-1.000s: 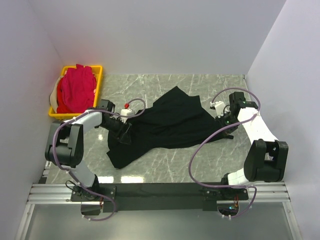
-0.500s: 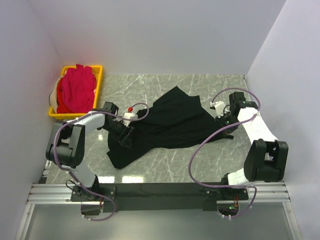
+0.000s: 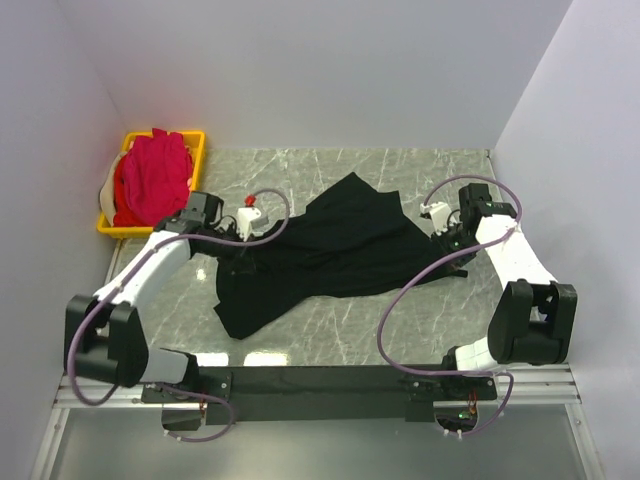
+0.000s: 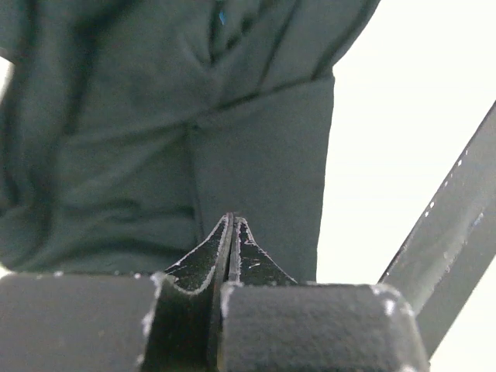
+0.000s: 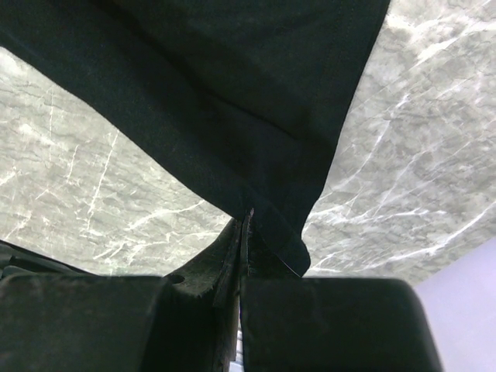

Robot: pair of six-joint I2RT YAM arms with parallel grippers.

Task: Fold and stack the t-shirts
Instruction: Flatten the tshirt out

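Observation:
The black t-shirt (image 3: 335,245) lies crumpled and spread across the middle of the marble table. My left gripper (image 3: 238,262) is at its left edge. In the left wrist view the left gripper (image 4: 232,220) has its jaws closed tight, tips empty above the black t-shirt (image 4: 155,139). My right gripper (image 3: 447,257) is at the shirt's right corner. In the right wrist view the right gripper (image 5: 248,214) is shut on a hem of the black t-shirt (image 5: 232,93), which is lifted off the table. Pink t-shirts (image 3: 150,180) are heaped in the crate.
The yellow crate (image 3: 199,150) stands at the back left against the wall. White walls close in the left, back and right sides. Purple cables (image 3: 400,300) loop from both arms over the table. The metal rail (image 3: 320,385) with the arm bases runs along the near edge.
My left gripper has risen and closed above the shirt's left edge, and the left arm's elbow has swung outward to the left. The right arm has not moved.

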